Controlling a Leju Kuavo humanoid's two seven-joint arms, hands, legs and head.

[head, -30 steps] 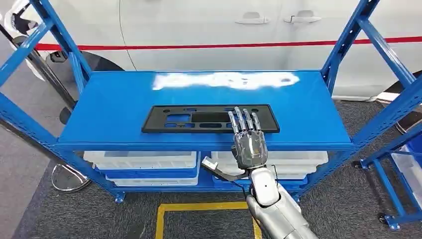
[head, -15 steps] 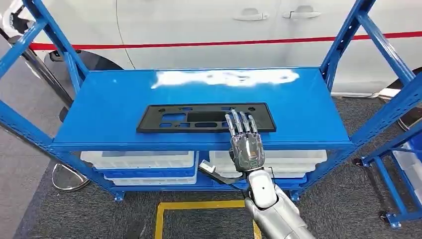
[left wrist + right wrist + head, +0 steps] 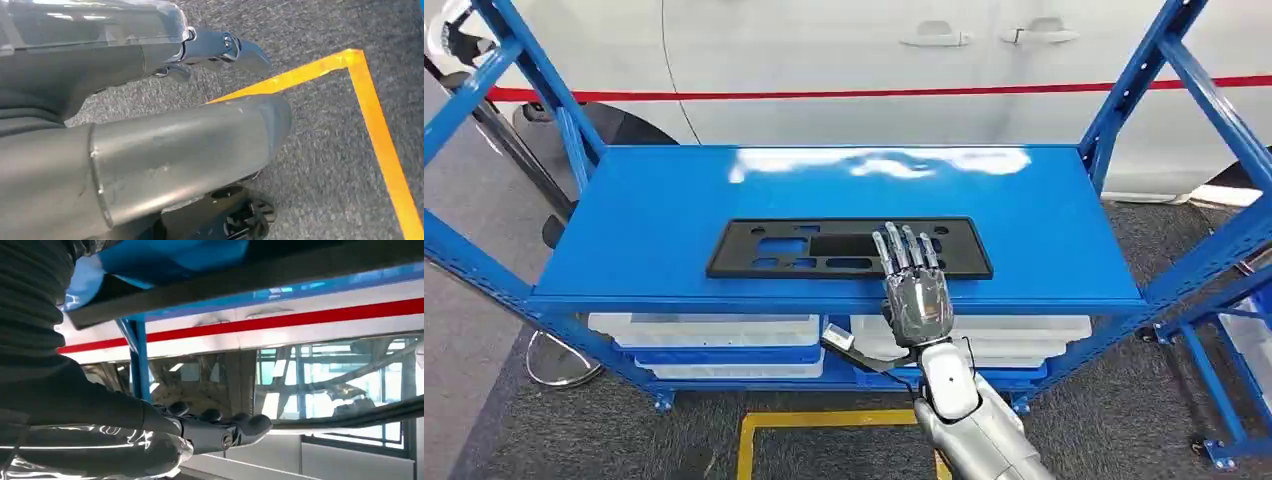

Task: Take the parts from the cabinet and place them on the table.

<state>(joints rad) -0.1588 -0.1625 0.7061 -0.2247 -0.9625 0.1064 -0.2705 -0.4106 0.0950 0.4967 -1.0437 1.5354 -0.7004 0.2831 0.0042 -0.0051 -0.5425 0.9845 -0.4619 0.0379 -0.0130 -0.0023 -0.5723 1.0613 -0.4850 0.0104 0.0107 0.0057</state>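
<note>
Head view looks forward and down from high on the body onto the blue shelf (image 3: 674,215), the white car (image 3: 844,60) close behind it and the yellow floor line (image 3: 824,418) below. Left wrist view sits right behind the left hand (image 3: 150,150), facing down at grey carpet and that same yellow floor line. Right wrist view hugs the right hand (image 3: 210,432), seemingly aimed low along the shelf edge, sharing the shelf and the car's red stripe (image 3: 300,320) with the head view.

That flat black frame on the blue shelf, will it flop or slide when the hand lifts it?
The black frame looks like thin moulded plastic with cut-out openings, so probably light and fairly stiff, perhaps flexing slightly at its long ends. It lies flat on the glossy blue shelf, so it may slide under the right hand. It should not roll.
</note>
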